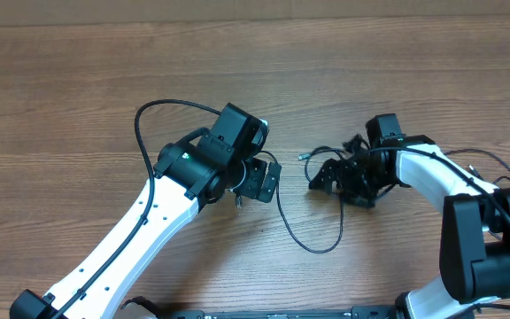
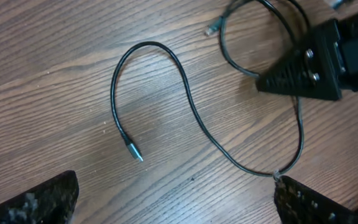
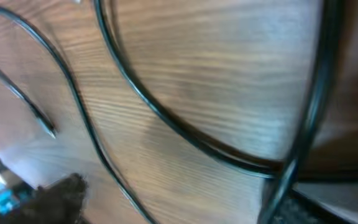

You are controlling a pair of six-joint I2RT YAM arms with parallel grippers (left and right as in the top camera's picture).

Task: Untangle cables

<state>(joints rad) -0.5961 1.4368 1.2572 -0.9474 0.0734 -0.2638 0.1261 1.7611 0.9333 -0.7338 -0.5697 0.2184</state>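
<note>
A thin black cable lies in a loose curve on the wooden table between the two arms. In the left wrist view this cable ends in a silver-tipped plug, and its other stretch lies well below the tip of my right-hand finger. A second cable loop with a small plug lies by the right gripper. My left gripper is open and empty. My right gripper is open, low over blurred cable strands.
The wooden table fills the views. The thick black robot cable arcs over the left arm, and more robot cabling hangs by the right arm at the right edge.
</note>
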